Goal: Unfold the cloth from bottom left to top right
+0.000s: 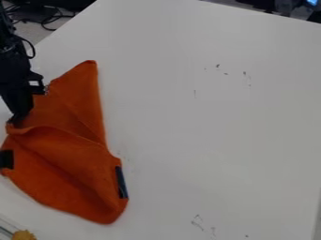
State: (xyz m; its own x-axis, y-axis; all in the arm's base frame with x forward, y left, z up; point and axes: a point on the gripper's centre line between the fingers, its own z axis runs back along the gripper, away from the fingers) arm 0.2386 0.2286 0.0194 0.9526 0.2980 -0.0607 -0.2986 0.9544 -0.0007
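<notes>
An orange cloth [59,173] lies creased and partly folded near the left edge of the white surface [207,131]; the pincer [20,113] meets its left side, whether clenched or released cannot be told. Good unfolding calls for one layer, lifted slightly and drawn toward the upper right corner. Dark scuffs [217,66] mark the surface; cables [44,23] lie beyond its upper left edge

The black arm [9,44] comes in at the upper left, along the view's left edge, and runs steeply downward. A thin dark cable [32,48] bows out from its side. Below, the black gripper [18,119] hangs with its tip low and tilted slightly; a small bracket-like part [37,79] juts from its side toward mid-view.
</notes>
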